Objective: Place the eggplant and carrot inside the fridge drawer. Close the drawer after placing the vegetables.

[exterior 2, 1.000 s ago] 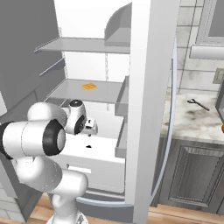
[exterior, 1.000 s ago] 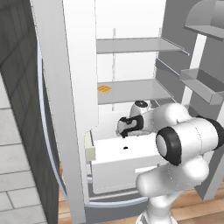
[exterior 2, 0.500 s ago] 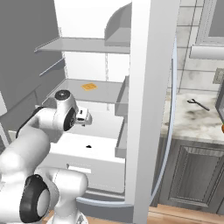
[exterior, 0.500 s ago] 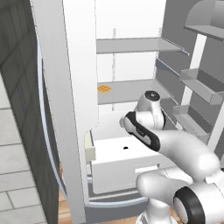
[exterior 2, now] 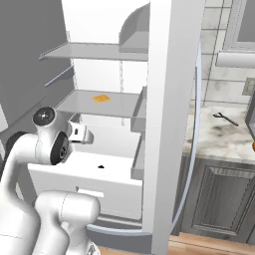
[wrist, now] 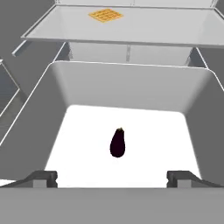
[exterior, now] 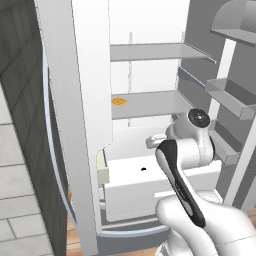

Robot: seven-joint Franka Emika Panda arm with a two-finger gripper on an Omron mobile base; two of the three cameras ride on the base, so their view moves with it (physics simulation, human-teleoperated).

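The hand is hovering over the pulled-out fridge drawer, its fingers spread wide and gripping nothing. Below it, the eggplant is lying alone on the drawer's white floor, well clear of the walls, so that half looks done. The carrot is still waiting to be fetched, and the drawer is standing open. Beyond, an orange gridded square is sitting on the shelf.

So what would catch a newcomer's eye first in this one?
The dark eggplant lying alone on the white floor of the open fridge drawer, with the open gripper above it. Next, the flat orange square on the shelf above the drawer.
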